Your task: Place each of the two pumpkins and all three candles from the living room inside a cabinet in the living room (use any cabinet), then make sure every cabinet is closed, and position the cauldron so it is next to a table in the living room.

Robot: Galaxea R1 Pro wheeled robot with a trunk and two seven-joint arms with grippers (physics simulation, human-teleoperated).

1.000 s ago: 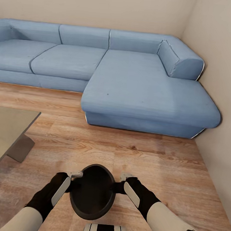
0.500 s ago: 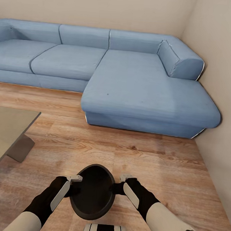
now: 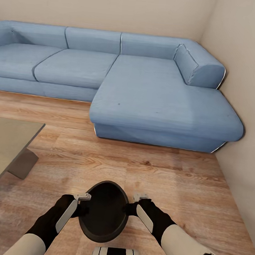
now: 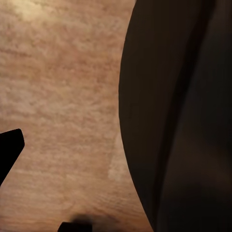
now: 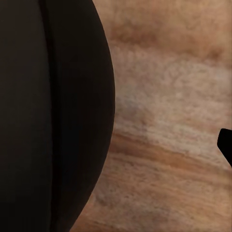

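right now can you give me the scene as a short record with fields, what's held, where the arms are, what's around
held object: black round cauldron, open top facing up, looks empty inside
left gripper: at the cauldron's left side by the rim
right gripper: at the cauldron's right side by the rim
grip state: contact hidden, cannot tell if either is clamped
floor: light wood plank floor, seen under the cauldron in both wrist views
table: grey flat-topped table, left of the cauldron, apart from it
sofa: blue L-shaped fabric sofa, ahead against the wall
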